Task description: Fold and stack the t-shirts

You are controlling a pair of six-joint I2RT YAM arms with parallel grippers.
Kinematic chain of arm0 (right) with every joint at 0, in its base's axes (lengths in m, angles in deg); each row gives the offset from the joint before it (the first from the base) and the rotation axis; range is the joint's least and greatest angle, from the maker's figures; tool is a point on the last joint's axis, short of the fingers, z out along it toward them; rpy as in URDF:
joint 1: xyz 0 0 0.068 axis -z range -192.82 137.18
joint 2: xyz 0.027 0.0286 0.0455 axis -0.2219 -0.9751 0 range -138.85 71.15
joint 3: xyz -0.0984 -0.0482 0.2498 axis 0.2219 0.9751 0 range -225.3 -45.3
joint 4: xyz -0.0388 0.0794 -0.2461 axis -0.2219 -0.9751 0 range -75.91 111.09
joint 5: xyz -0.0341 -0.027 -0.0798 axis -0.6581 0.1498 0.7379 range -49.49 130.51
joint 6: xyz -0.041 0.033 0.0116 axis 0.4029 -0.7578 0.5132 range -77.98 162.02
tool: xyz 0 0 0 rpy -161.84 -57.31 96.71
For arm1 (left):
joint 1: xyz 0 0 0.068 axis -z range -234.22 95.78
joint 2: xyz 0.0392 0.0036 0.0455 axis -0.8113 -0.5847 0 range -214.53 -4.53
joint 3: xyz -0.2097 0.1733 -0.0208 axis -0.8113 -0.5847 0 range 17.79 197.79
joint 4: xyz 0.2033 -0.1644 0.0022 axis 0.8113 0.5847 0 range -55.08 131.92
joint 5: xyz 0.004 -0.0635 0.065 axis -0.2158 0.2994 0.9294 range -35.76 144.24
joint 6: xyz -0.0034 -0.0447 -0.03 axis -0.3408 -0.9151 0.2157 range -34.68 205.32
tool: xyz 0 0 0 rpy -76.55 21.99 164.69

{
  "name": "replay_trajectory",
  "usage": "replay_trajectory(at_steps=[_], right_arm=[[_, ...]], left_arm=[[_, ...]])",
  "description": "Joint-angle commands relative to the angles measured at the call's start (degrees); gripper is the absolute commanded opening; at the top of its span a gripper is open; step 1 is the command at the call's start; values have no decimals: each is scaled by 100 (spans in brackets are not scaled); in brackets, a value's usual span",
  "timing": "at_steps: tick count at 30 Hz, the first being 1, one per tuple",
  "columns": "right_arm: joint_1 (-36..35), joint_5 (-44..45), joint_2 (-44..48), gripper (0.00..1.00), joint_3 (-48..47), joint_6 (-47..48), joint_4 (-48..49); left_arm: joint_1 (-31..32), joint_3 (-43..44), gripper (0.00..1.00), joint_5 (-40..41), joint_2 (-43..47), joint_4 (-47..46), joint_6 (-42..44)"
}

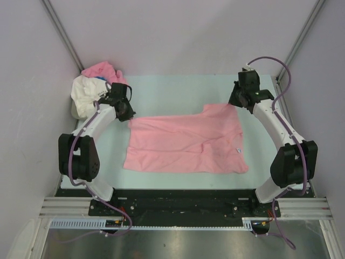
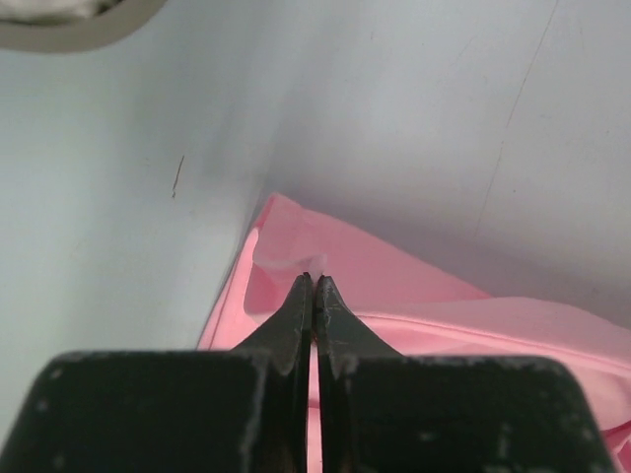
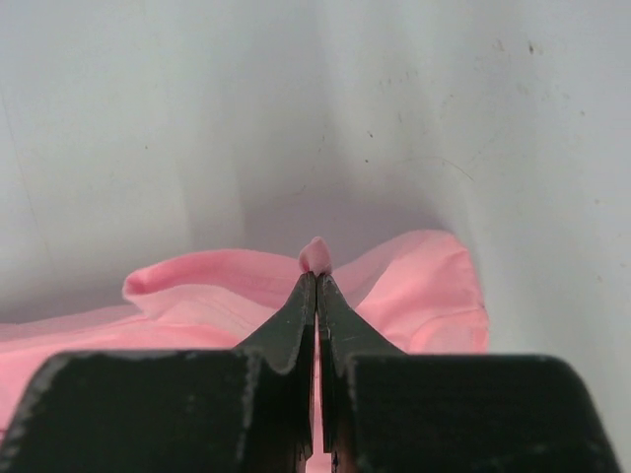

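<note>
- A pink t-shirt (image 1: 183, 144) is spread out with its far edge lifted off the table (image 1: 178, 89).
- The right gripper (image 3: 315, 277) is clamped on a nub of its far-right edge.
- The left gripper (image 2: 314, 279) is pressed together at the far-left corner, holding the cloth.
- A crumpled pile (image 1: 89, 89) of pink and white tees sits far left, partly hidden by the left arm (image 1: 99, 121).

Top cam sits high behind the arm bases (image 1: 102, 190), looking down on the whole table (image 1: 178, 89). Wrist cams ride just behind the left gripper (image 2: 314, 281) and right gripper (image 3: 315, 278), low, super close, facing forward. All three catch the spread pink t-shirt (image 1: 186, 143).
</note>
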Motion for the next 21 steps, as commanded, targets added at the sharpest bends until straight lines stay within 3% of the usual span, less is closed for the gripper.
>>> replay_trajectory(at_steps=[1, 21], right_arm=[[-40, 350, 581, 0, 389, 31, -143], [-690, 1114, 2384, 0, 2015, -390, -846]], left_arm=[[-50, -482, 0, 10, 444, -366, -248], [161, -1547, 0, 370, 1121, -420, -152]])
